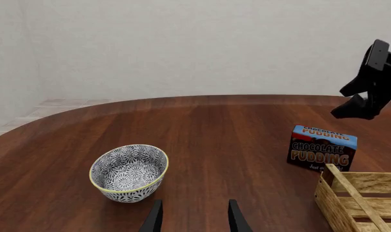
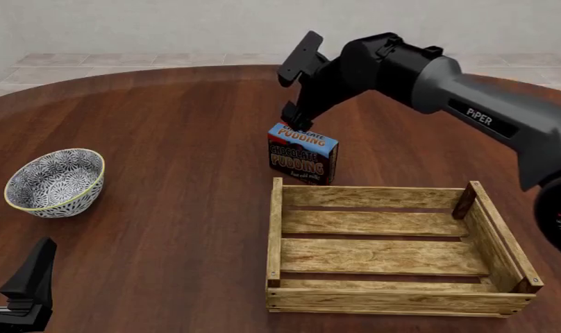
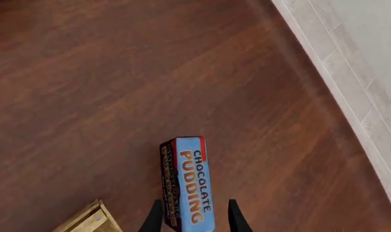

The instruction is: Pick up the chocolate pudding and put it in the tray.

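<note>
Your right gripper [image 2: 293,115] sits directly above the chocolate pudding [image 2: 302,153], jaws parted. In the right wrist view its two fingertips [image 3: 154,218] flank the near end of the carton's blue top without visibly pressing on it; contact cannot be confirmed.

The chocolate pudding stands upright on the table [image 2: 169,173], just beyond the far left corner of the tray [image 2: 391,248], at about 11 o'clock from the tray's centre. It is close to the far slat; whether they touch cannot be told.

Your left gripper [image 1: 194,218] is low at the table's near left edge, jaws spread and holding nothing. The bowl [image 2: 56,182] sits at 9 o'clock from the pudding, well apart from it.
</note>
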`<state>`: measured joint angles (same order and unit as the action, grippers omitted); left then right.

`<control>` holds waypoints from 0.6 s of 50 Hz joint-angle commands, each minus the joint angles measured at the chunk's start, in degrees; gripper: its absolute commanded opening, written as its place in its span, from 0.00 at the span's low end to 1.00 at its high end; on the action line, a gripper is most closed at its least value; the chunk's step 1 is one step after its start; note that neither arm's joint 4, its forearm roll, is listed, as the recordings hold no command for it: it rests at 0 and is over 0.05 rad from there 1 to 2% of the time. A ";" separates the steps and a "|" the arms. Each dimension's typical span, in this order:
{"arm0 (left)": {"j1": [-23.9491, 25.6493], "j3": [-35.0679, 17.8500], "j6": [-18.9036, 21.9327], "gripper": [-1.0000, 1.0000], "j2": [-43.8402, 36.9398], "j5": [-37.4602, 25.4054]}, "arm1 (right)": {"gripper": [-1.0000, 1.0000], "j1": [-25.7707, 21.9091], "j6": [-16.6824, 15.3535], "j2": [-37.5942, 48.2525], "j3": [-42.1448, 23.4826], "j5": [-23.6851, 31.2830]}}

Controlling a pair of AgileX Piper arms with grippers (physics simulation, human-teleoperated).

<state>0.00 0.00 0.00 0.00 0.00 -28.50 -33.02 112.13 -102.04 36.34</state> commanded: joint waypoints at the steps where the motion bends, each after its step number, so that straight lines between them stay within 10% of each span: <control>1: 0.00 0.00 0.00 1.00 0.00 0.00 | 1.00 0.26 0.21 0.85 -0.37 -0.20; 30: 0.00 0.00 0.00 1.00 0.00 0.00 | 1.00 1.30 1.29 2.67 -1.17 -1.02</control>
<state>0.00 0.00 0.00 0.00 0.00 -27.39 -32.09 114.45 -103.19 35.59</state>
